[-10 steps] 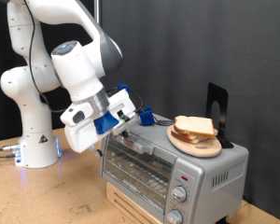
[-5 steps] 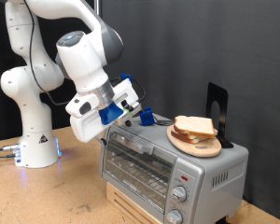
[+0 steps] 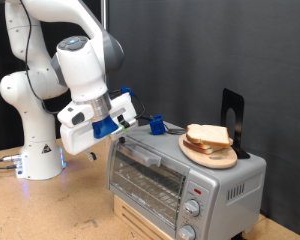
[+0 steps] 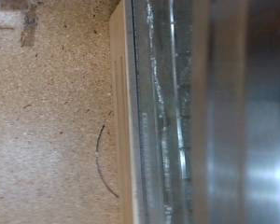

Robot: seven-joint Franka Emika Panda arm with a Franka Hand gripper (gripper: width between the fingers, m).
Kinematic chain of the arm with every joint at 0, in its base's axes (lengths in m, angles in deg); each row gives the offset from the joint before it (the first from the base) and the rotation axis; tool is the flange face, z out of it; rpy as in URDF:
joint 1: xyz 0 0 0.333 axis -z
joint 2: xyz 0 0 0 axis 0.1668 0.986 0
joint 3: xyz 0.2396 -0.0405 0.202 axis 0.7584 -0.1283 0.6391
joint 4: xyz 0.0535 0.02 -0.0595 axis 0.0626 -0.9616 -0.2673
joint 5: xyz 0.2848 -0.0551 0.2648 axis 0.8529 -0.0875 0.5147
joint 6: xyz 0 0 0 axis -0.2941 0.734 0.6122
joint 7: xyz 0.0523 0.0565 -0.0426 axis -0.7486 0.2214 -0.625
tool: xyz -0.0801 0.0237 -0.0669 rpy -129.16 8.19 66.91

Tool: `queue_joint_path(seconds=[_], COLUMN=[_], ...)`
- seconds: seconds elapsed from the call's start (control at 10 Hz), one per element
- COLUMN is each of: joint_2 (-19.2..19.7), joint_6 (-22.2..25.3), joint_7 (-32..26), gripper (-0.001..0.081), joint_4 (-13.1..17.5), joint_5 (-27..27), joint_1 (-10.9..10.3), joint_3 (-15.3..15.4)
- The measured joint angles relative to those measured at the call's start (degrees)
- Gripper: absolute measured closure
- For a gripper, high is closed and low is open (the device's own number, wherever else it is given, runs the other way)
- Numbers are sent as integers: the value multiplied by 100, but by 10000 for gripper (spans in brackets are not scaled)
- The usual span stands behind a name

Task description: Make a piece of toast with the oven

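Black backdrop behind a speckled tabletop. Since half a second ago the arm has shifted slightly beside the oven, its door shut. Gripper hangs off the oven's upper corner; jaws' opening cannot be told. Bread stack sits on a plate atop the oven; separate slices distinguishable.

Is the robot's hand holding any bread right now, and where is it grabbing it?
No bread shows in the gripper; it hovers beside the oven. The bread slices sit on the wooden plate on top. Its fingers are too hidden to judge more.
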Motion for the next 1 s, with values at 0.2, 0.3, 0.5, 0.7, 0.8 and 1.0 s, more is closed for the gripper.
queue_joint_path(seconds=[0.2, 0.3, 0.5, 0.7, 0.8, 1.0], joint_2=[14, 53, 253, 500, 643, 876], joint_6=[-35, -96, -379, -706, -855, -1088], joint_7=[80, 89, 90, 90, 90, 34], gripper=[-2, -2, -2, -2, -2, -2], joint_4=[-14, -51, -168, -210, -209, -206], joint_5=[-245, -434, -670, -792, -864, -924], joint_1=[188, 292, 479, 617, 687, 787], joint_3=[-31, -64, -127, -214, -248, -348])
